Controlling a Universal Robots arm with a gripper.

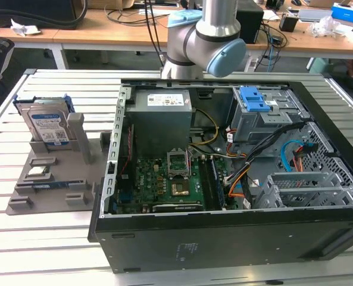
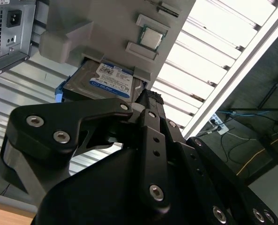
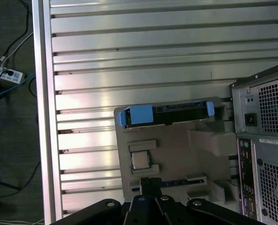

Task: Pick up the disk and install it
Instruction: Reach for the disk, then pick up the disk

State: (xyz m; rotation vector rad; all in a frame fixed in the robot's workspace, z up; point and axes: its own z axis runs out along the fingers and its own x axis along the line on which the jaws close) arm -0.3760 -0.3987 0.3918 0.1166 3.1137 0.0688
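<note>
Over the grey fixture (image 3: 176, 150), the end effector (image 3: 150, 183) points down at the fixture's near end in the first wrist view. It is well apart from everything on the fixture, and whether it is open or closed cannot be told. In the exterior view the arm (image 1: 203, 36) rises from the worktop's far edge, behind the computer case (image 1: 224, 238).

The fixture carries three parts, one of each. Nearest the end effector lies one memory stick (image 1: 51, 186). Past it is one processor chip (image 3: 139, 160), flat in its recess. Farthest is the one disk (image 3: 167, 112), standing on edge in a slot at the fixture's far end, its blue carrier frame uppermost and its label (image 2: 111, 80) facing back over the fixture.

One computer case lies open just beside the fixture, on the exterior view's right, with one grey drive cage (image 1: 256, 110) inside near its far wall.

Beyond the disk the slatted worktop (image 3: 143, 51) runs bare to its far edge. The worktop's side edge lies near the fixture, with floor (image 3: 12, 140) past it.
</note>
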